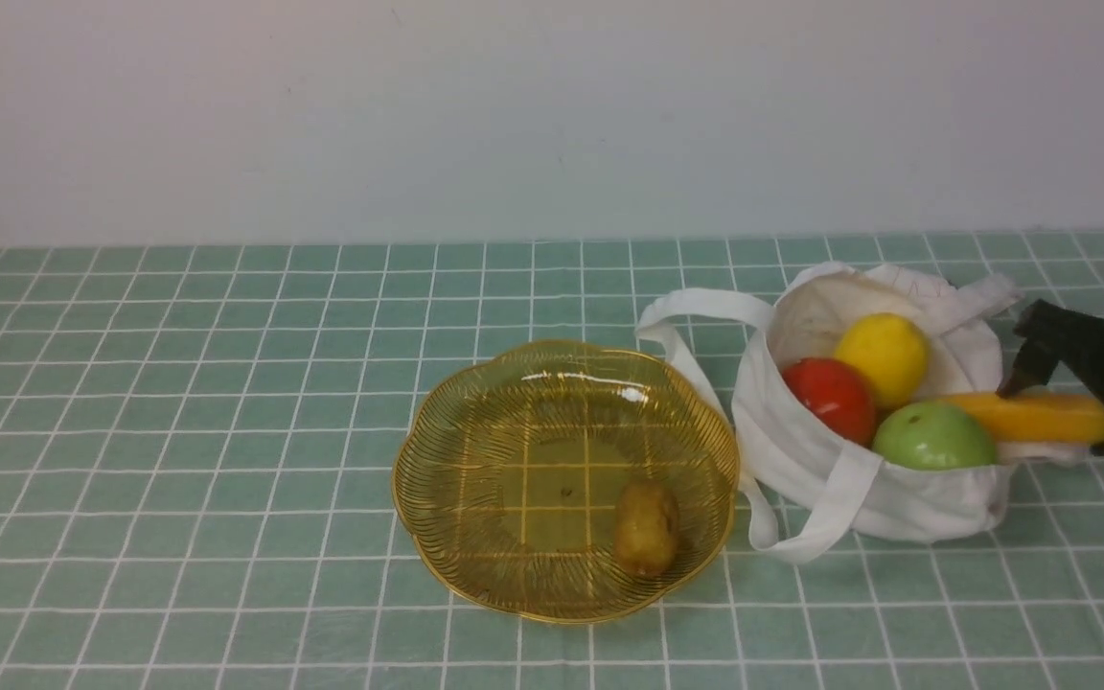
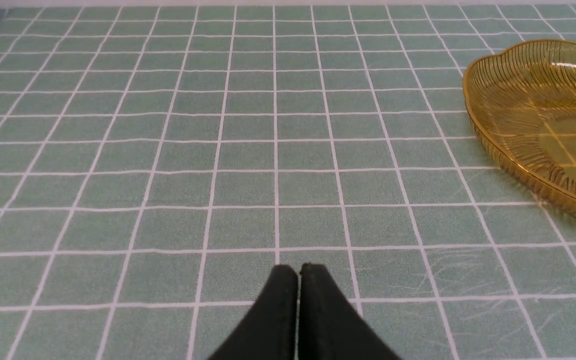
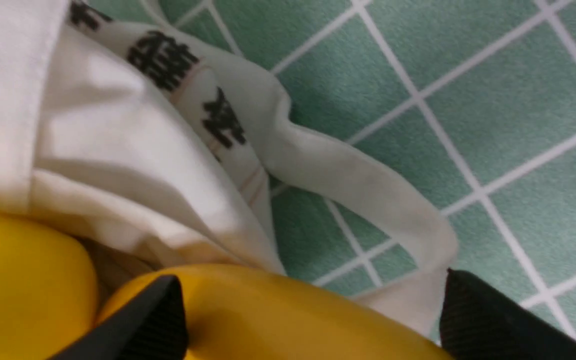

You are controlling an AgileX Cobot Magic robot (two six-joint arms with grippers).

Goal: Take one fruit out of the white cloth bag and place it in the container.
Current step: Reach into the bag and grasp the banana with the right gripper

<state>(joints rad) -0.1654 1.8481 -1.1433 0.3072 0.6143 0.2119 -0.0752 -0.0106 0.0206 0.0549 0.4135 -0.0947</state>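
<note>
**Right gripper (image 3: 313, 310) wide open astride the banana (image 1: 1041, 418)**

In the front view, the right gripper reaches in from the robot's right, its dark fingers over the banana. The fruit's inner end lies in the mouth of the white cloth bag (image 1: 935, 508), and its greenish end sticks out under the gripper. Just beyond the banana from the gripper, inside the bag, sit a green fruit (image 1: 935, 436), a yellow lemon (image 1: 883, 359) and, farther off, a red fruit (image 1: 828, 398). Well apart from the gripper, to its left past the bag, the amber container (image 1: 552, 460) rests on the green gridded table (image 1: 178, 431) with a brown kiwi (image 1: 647, 529) in it, on the side nearer that gripper.

In the left wrist view, the left gripper (image 2: 299, 272) has its fingertips together with nothing between them, above the table. Part of the container shows well apart from it.

In the right wrist view, the two fingers stand far apart, with the banana running between them. The close view is blurred and cut off, so whether either finger touches the peel cannot be told. The lemon lies near one finger, and a bag handle (image 3: 348, 175) loops over the table near the other.
</note>
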